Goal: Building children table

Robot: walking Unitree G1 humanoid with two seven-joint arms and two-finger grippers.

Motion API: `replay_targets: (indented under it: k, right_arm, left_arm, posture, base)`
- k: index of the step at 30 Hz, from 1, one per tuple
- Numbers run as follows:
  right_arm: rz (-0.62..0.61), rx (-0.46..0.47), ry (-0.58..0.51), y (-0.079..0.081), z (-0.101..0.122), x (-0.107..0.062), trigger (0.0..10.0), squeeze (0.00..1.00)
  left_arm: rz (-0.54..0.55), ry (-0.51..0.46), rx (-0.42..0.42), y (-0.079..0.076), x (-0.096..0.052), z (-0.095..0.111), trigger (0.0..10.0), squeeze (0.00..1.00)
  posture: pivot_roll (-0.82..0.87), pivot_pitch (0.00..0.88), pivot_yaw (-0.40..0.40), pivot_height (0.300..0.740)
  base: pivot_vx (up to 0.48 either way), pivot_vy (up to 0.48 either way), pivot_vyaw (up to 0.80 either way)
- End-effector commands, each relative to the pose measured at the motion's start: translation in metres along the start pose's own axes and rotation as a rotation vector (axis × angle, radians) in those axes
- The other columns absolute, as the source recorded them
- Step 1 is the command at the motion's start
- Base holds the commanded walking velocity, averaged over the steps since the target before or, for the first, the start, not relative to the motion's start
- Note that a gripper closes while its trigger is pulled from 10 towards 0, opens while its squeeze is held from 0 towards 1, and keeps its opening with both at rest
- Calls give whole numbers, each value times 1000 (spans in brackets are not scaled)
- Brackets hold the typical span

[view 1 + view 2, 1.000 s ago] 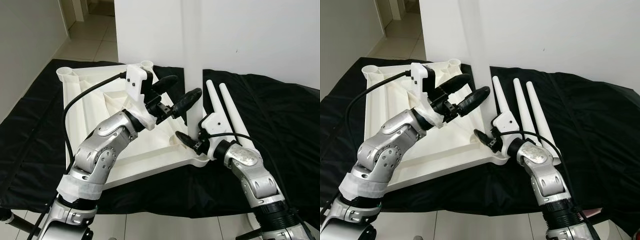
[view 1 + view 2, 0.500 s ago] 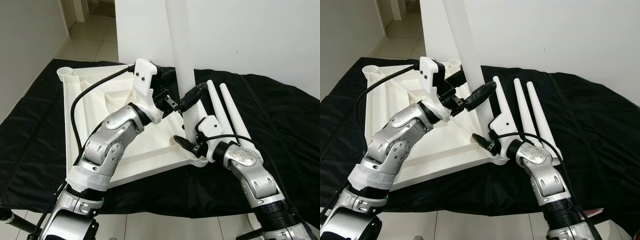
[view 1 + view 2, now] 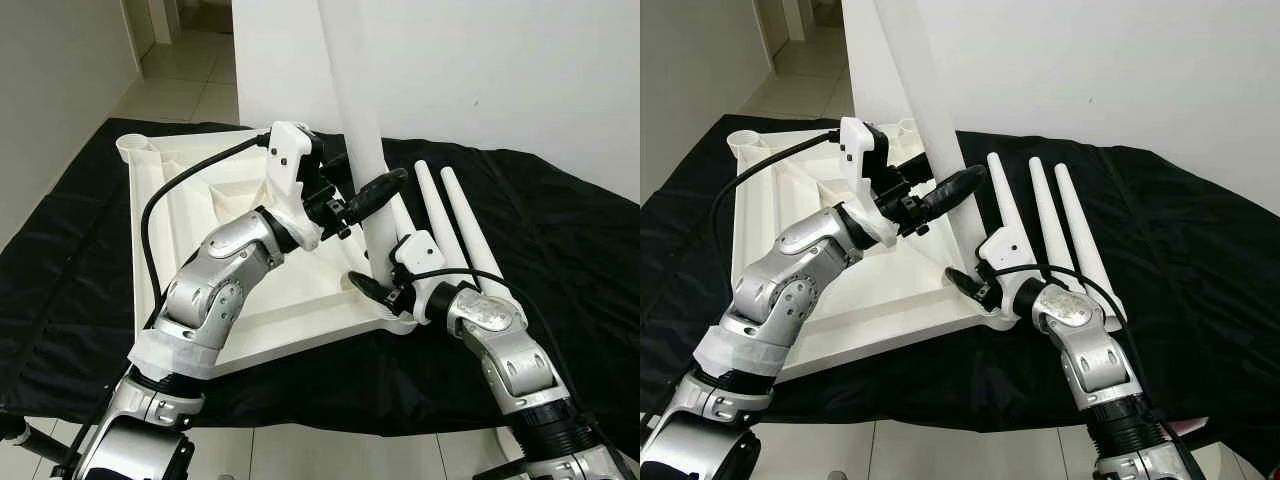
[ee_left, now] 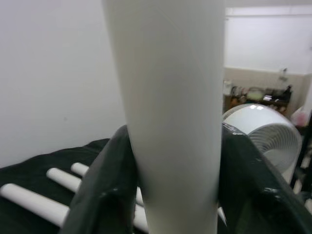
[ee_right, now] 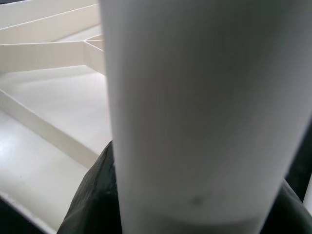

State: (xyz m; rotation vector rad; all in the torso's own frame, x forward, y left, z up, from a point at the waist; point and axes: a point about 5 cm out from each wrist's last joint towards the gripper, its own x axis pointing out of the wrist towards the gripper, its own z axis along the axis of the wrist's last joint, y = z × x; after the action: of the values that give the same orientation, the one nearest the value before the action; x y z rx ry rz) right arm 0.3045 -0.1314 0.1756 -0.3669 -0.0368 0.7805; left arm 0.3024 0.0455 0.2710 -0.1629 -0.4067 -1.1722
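Tabletop [image 3: 190,250], white plastic, lies upside down on black cloth [image 3: 560,230] spread over a table. White leg [image 3: 360,130] stands nearly upright, slightly tilted, at the tabletop's near right corner. Left gripper [image 3: 345,200] pinches the leg partway up, one black finger on each side. Right gripper [image 3: 375,290] is clamped on the leg's base at the corner socket. Three spare legs [image 3: 1050,215] lie side by side on the cloth just right of the tabletop.

The leg's [image 3: 358,120] top runs off the upper edge; its foot is hidden behind the right gripper [image 3: 372,290]; the tabletop's [image 3: 180,210] middle is covered by the left arm [image 3: 225,280]; wrist views are blurred.
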Motion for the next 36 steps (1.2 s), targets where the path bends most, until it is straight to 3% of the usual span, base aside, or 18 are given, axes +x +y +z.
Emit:
replay_targets:
  k: [1, 7, 8, 11, 12, 15, 16, 17, 26, 31, 36]
  right_arm:
    - [4, -2, -1, -1, 0, 1, 10000, 0]
    - [-3, 0, -17, 1, 2, 4, 10000, 0]
    - [-10, 2, -22, 0, 3, 5, 10000, 0]
    - [-15, 5, -28, -2, 4, 6, 10000, 0]
    - [-18, 0, -30, -2, 5, 6, 10000, 0]
    - [-22, -1, -32, -3, 5, 6, 10000, 0]
    - [-33, -3, -39, -5, 6, 7, 10000, 710]
    - [-62, 2, -53, -9, 9, 10, 10000, 1000]
    - [-133, 27, -90, -16, 15, 13, 10000, 1000]
    - [-210, 56, -127, -11, 18, 20, 10000, 1000]
    - [-261, 85, -145, -7, 17, 25, 10000, 1000]
  left_arm:
    - [-21, 6, 32, 1, 2, 3, 0, 0]
    - [-7, 21, 46, 3, 3, 3, 0, 0]
    - [2, 28, 53, 4, 4, 3, 2549, 0]
    - [27, 22, 58, 6, 7, 6, 2824, 0]
    - [33, 19, 60, 7, 8, 7, 4392, 0]
    - [38, 19, 61, 8, 8, 9, 4667, 0]
    - [59, 33, 69, 10, 10, 10, 10000, 0]
    - [68, 56, 98, 12, 13, 12, 10000, 0]
    - [141, 142, 140, 17, 21, 15, 10000, 0]
    - [271, 82, 104, 26, 25, 29, 10000, 0]
    - [336, 52, 141, 25, 30, 37, 10000, 0]
  posture:
    - [15, 39, -33, 740]
    - [16, 39, -30, 740]
    - [16, 40, -30, 740]
    - [16, 40, -29, 740]
    - [16, 40, -29, 740]
    - [16, 40, -29, 740]
    - [20, 39, -28, 740]
    - [21, 38, -26, 740]
    - [23, 37, -24, 740]
    - [25, 32, -24, 740]
    - [29, 31, -25, 740]
  base:
    - [0, 0, 0]
    - [0, 0, 0]
    - [0, 0, 0]
    - [0, 0, 0]
    - [0, 0, 0]
    - [0, 0, 0]
    - [0, 0, 0]
    - [0, 0, 0]
    - [0, 0, 0]
    - [0, 0, 0]
    - [0, 0, 0]
